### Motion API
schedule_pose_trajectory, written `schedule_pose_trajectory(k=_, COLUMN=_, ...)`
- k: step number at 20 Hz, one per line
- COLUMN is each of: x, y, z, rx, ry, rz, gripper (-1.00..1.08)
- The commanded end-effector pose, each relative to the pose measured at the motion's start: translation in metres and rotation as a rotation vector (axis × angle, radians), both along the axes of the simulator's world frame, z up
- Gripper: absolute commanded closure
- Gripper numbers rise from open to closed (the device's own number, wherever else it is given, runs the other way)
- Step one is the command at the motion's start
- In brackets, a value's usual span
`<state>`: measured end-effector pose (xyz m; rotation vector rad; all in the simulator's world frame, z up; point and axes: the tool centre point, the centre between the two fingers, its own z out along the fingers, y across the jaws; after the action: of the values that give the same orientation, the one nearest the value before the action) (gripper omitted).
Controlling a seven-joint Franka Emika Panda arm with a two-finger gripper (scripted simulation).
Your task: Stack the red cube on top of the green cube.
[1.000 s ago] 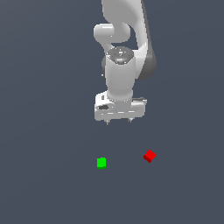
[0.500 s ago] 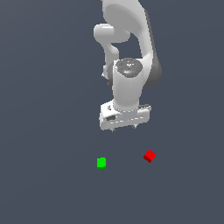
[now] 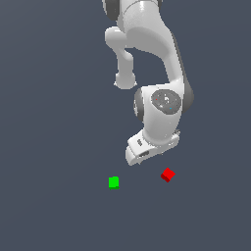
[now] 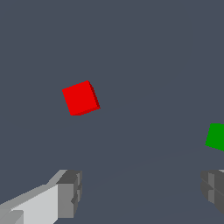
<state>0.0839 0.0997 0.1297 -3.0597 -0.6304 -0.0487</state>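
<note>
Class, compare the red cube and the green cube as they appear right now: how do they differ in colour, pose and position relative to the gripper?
Colour: the red cube is bright red, the green cube bright green. Pose: in the exterior view the red cube sits turned like a diamond, while the green cube looks nearly square-on. Position: the red cube lies closer to the gripper; the green cube is cut off at the wrist view's edge. Both are small, plain, alike in size and ungrasped.

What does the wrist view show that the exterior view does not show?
Only the wrist view shows the two fingertips, standing wide apart with nothing between them; the gripper is open. Only the exterior view shows the white arm and the cubes' full spacing. Both show the red cube and the green cube, apart on the grey floor, the green cut off in the wrist view.
</note>
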Motion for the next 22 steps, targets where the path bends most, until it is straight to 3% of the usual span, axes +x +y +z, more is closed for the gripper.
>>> schedule_pose_trajectory(k=1, x=0.009, y=0.014, z=-0.01, rx=-0.004, ry=0.004, rz=0.059, gripper=-0.92)
schedule_pose_trajectory(k=12, x=0.032, y=0.069, z=-0.047, rx=-0.021, ry=0.018, rz=0.267, gripper=-0.92)
schedule_pose_trajectory(k=22, x=0.037, y=0.089, z=-0.059, rx=-0.027, ry=0.023, rz=0.339, gripper=-0.92)
